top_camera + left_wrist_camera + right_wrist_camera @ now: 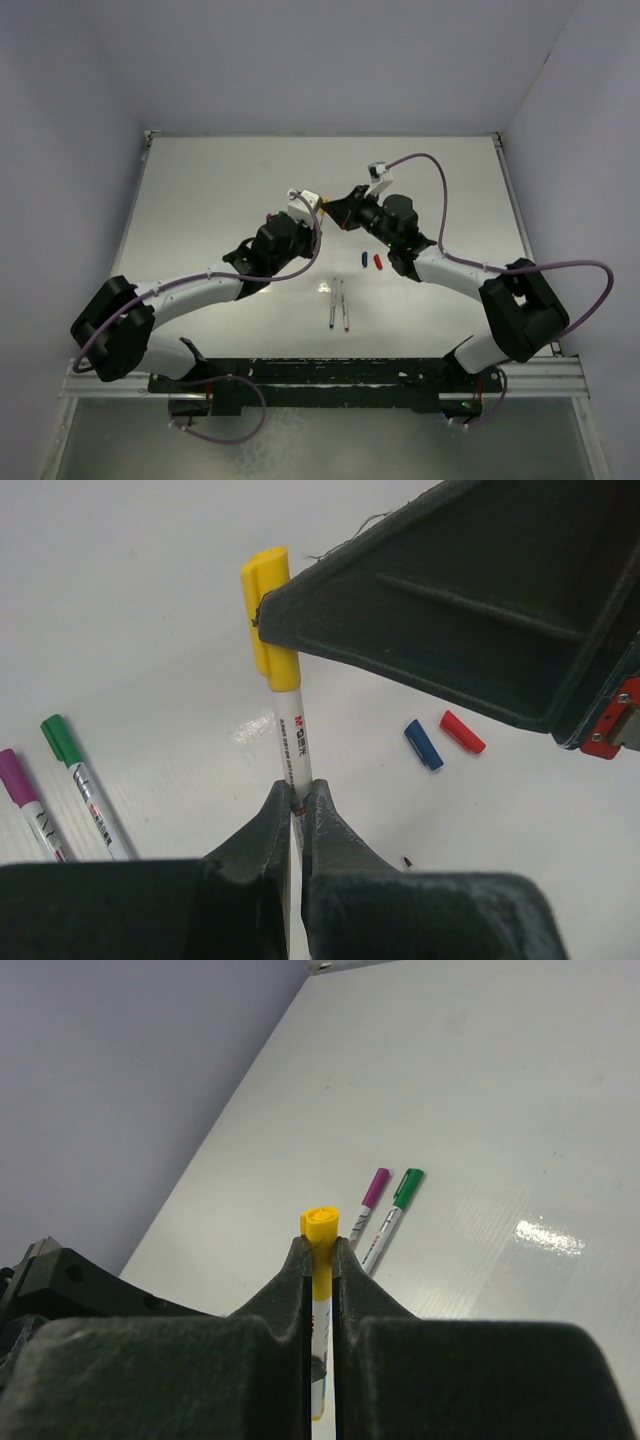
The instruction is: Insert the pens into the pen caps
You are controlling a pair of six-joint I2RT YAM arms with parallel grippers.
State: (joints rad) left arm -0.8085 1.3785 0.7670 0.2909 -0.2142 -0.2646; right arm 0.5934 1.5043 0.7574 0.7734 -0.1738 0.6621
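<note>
L pincer (297,798) is clamped narrow on the yellow pen (293,742). Its two dark, matte, wedge-shaped fingers pinch the slim white barrel, w/ small printed lettering running up the tube. The pen is held off the bench (220,190), roughly mid-bench, between the two arms.

R pincer (320,1257) is closed tight on the yellow cap (268,610). From the R wrist view the cap's round end pokes out just above the fingertips, w/ the barrel running down the slot between them. The cap is glossy plastic, stubby, w/ a flat clip down one side, and it sits over the pen's end. Can't tell if it's fully seated.

Blue cap (423,744) and red cap (462,731) lie loose on the bench, just beside each other but apart. Both are short, smooth cylinders.

Green pen (85,785) and purple pen (28,802) lie side by side, near-parallel, each w/ its cap on.

In the top view one loose pen (332,306) and a second loose pen (343,304) lie close together near the bases. Both are thin and pale; tip colours are too small to call.

Bench surface is white, smooth and semi-gloss, w/ glare patches.
</note>
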